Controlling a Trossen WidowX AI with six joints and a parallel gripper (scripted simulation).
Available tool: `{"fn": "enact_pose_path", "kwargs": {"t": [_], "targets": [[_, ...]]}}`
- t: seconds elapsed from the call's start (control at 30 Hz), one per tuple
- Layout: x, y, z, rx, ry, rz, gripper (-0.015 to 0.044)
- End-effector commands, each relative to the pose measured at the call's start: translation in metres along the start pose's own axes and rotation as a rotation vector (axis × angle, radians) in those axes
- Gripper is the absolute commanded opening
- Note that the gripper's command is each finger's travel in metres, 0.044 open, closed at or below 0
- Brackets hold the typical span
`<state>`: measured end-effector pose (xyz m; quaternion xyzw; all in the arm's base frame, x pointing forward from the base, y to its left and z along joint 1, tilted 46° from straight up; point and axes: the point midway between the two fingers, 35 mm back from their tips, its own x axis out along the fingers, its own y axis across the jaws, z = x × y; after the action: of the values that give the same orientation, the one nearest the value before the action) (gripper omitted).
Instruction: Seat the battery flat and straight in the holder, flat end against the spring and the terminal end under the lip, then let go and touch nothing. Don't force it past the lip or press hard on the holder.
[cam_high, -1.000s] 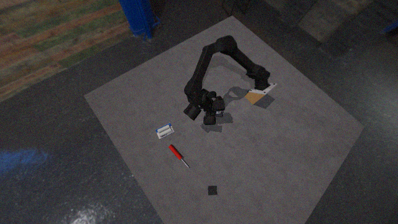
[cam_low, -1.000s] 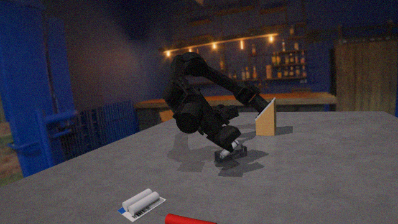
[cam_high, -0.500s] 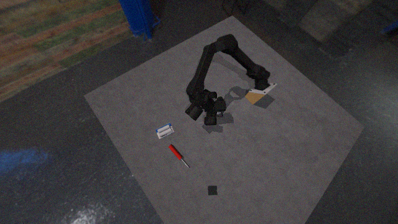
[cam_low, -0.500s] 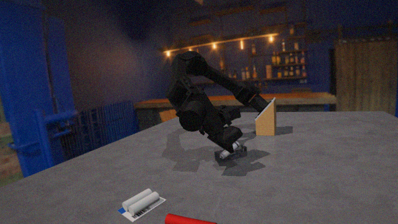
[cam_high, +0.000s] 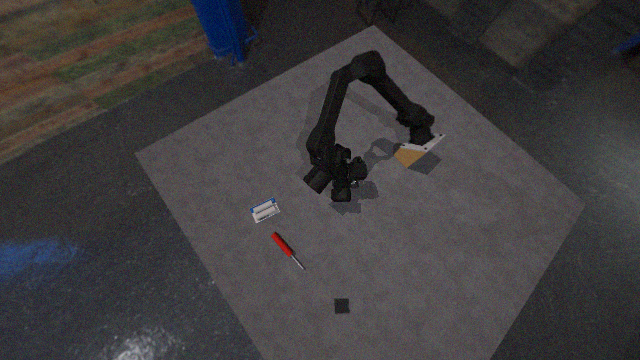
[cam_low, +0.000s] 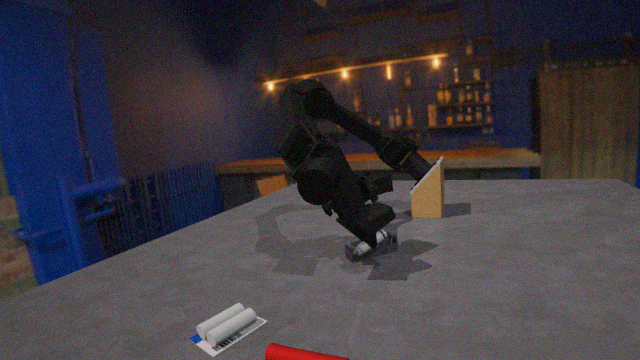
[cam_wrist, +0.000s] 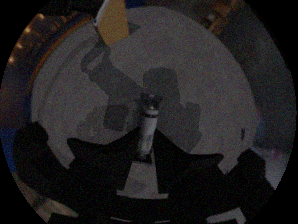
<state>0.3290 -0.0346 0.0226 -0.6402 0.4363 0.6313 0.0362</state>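
Note:
The battery (cam_low: 381, 235) (cam_wrist: 149, 131), a pale cylinder with a dark band near its far end, lies lengthwise over the dark holder (cam_low: 352, 250) (cam_wrist: 151, 98). In the exterior view it slopes, with its right end higher than its left, between the holder's end walls. My gripper (cam_low: 374, 241) (cam_wrist: 147, 129) is shut on the battery, with the fingers low beside its sides. The near end sits close to the holder's near wall in the wrist view. The spring, the lip and the battery's underside cannot be made out. In the top view the arm hides most of the holder.
A card with two white cylinders (cam_high: 265, 210) (cam_low: 231, 327) and a red screwdriver (cam_high: 282, 245) (cam_low: 302, 353) lie away from the holder. A dark square (cam_high: 341, 306) lies farther off. A wooden wedge with a white sloping face (cam_high: 410, 157) (cam_low: 430, 200) (cam_wrist: 115, 25) stands by the arm.

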Motion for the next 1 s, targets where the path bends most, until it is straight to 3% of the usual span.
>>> {"fn": "enact_pose_path", "kwargs": {"t": [0.0, 0.97], "targets": [[0.0004, -0.0017, -0.0064, 0.009, 0.044, -0.009, 0.0060], [0.0059, -0.0015, -0.0014, 0.003, 0.220, -0.004, 0.0060]]}}
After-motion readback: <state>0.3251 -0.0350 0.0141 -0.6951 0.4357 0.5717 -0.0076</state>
